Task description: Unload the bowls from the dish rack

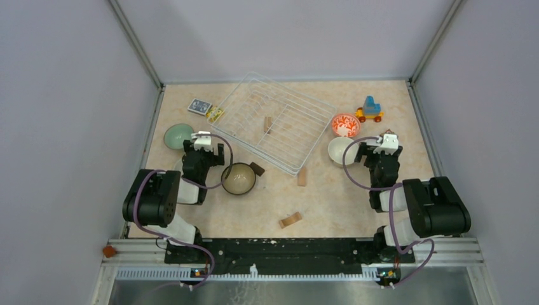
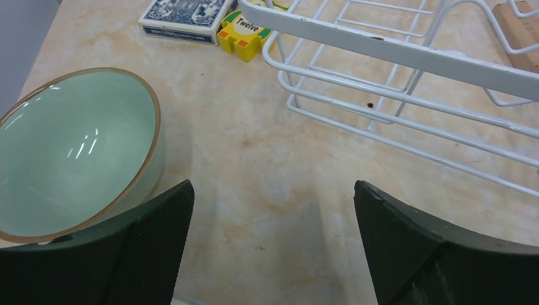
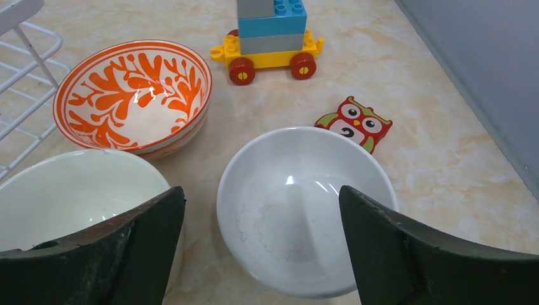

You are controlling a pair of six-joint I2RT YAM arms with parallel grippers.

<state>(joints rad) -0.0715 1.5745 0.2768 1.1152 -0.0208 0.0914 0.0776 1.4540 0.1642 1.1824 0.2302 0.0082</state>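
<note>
The white wire dish rack stands at the back middle with no bowls in it; its corner shows in the left wrist view. A pale green bowl sits on the table left of my open, empty left gripper. A beige bowl sits to its right. The orange-patterned bowl and a white bowl sit right of the rack. My open right gripper hovers over a second white bowl. The dark teal bowl is out of view.
A wooden block lies in the rack; others lie on the table. A toy train and an owl piece are at the right. A card box and a yellow block lie left of the rack.
</note>
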